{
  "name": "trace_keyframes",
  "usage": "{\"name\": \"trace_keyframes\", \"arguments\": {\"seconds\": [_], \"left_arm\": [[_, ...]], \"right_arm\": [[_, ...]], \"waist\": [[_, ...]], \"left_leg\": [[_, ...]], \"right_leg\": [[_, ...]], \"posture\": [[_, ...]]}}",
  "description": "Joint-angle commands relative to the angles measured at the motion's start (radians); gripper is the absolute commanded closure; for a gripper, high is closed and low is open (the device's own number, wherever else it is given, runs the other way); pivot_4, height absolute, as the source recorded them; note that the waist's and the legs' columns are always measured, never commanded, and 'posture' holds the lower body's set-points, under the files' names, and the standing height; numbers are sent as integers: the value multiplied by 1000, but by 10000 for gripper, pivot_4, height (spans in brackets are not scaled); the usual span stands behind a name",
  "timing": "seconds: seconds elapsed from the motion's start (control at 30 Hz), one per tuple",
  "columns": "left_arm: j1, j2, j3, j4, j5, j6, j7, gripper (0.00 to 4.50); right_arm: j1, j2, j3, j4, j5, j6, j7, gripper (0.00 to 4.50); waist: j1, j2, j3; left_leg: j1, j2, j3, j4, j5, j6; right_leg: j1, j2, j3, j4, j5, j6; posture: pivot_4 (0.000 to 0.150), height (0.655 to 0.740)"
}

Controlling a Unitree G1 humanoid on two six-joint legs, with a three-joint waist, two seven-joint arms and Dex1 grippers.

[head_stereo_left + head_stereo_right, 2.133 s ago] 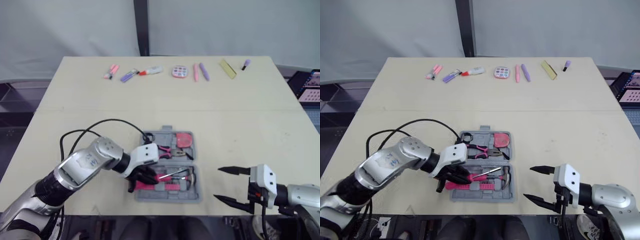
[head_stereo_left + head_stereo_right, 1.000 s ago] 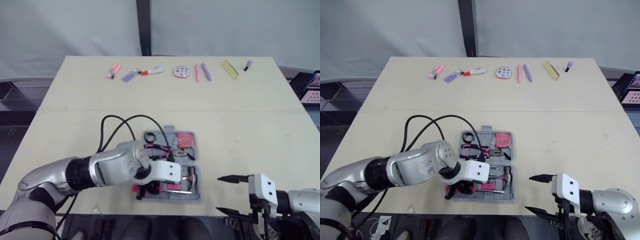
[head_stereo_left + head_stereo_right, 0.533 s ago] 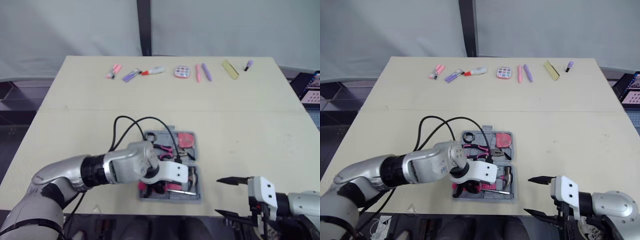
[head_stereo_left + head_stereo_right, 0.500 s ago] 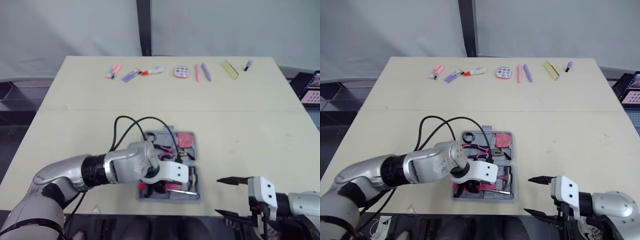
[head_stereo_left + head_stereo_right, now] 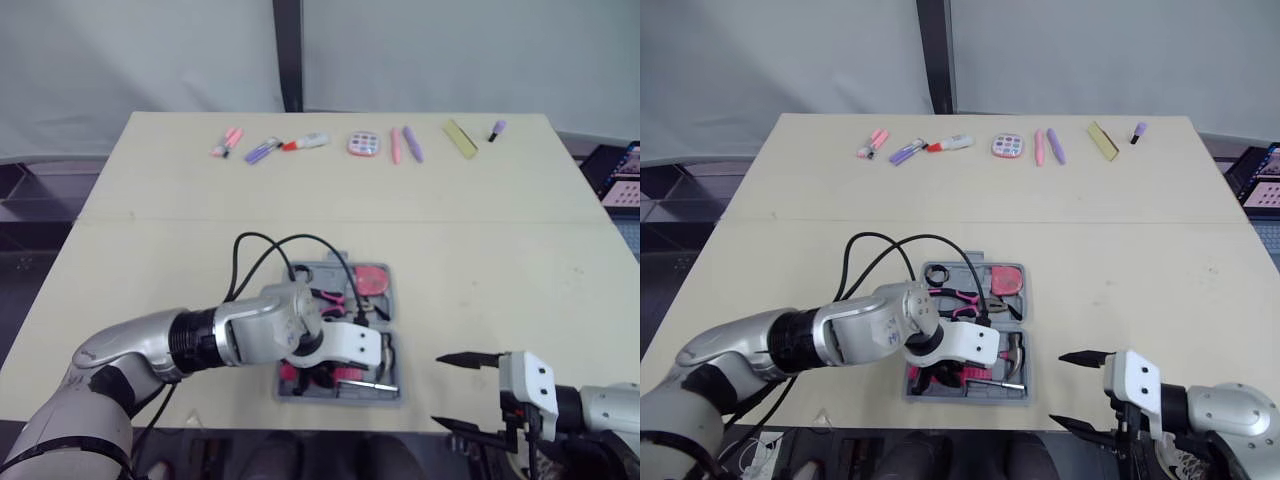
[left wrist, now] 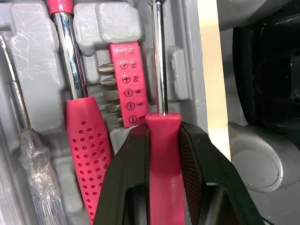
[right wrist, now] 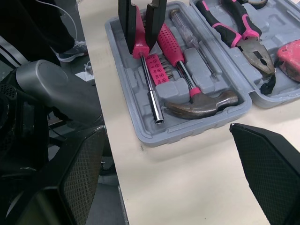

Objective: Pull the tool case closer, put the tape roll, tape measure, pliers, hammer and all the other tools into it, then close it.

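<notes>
One tool case (image 7: 140,101), one hammer (image 7: 201,104), one pliers (image 7: 234,26), one pink-handled screwdriver (image 7: 168,40), one tape measure (image 5: 1006,278).

The grey tool case (image 7: 131,98) lies open on the surface (image 7: 187,187) — hammer (image 7: 201,105) and pliers (image 7: 243,37) inside. The left tool (image 7: 139,47) clamps the pink-handled driver (image 7: 151,96) — the right tool (image 7: 166,129) is spread wide.

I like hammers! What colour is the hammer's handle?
The hammer's handle is pink with little dimples; clearest in the right wrist view.

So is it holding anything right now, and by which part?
The left gripper clamps a pink screwdriver by its handle, inside the tool case. The right gripper is open and empty.
</notes>
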Motion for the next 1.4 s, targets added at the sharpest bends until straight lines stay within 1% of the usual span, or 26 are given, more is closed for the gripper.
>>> {"name": "trace_keyframes", "arguments": {"seconds": [0.03, 0.43, 0.73, 1.23, 1.3, 1.33, 1.37, 1.4], "left_arm": [[-10, -3, -7, -30, -2, 8, -5, 39512], [-10, -26, 4, -49, -34, 86, 13, 39512], [-17, -31, 3, -18, -35, 70, 34, 39512], [-18, -27, -5, -7, -44, 74, 31, 39512], [-23, -29, 7, -6, -57, 101, 29, 30543], [-25, -30, 16, -7, -65, 114, 28, 27533], [-26, -31, 22, -8, -71, 123, 28, 23492], [-26, -33, 33, -9, -81, 135, 28, 18203]], "right_arm": [[10, 2, -24, -42, 19, 1, -5, 0], [18, 2, -34, -52, 25, 15, -5, 0], [13, 2, -37, -54, 29, 23, -9, 0], [18, 3, -39, -55, 29, 22, -14, 0], [18, 4, -40, -55, 31, 23, -15, 0], [18, 4, -40, -54, 31, 22, -14, 0], [18, 4, -39, -54, 31, 21, -14, 0], [19, 4, -39, -52, 31, 19, -12, 0]], "waist": [[0, 0, 0], [0, 0, 0], [0, 0, 0], [0, 0, 0], [0, 0, 0], [0, 0, 0], [0, 0, 0], [0, 0, 0]], "left_leg": [[0, 0, 0, 0, 0, 0], [0, 0, 0, 0, 0, 0], [0, 0, 0, 0, 0, 0], [0, 0, 0, 0, 0, 0], [0, 0, 0, 0, 0, 0], [0, 0, 0, 0, 0, 0], [0, 0, 0, 0, 0, 0], [0, 0, 0, 0, 0, 0]], "right_leg": [[0, 0, 0, 0, 0, 0], [0, 0, 0, 0, 0, 0], [0, 0, 0, 0, 0, 0], [0, 0, 0, 1, 0, 0], [0, 0, 0, 1, 0, 0], [0, 0, 0, 1, 0, 0], [0, 0, 0, 1, 0, 0], [0, 0, 0, 1, 0, 0]], "posture": [[1500, 7400], [1500, 7400], [1500, 7400], [1500, 7400], [1500, 7400], [1500, 7400], [1500, 7400], [1500, 7400]]}}
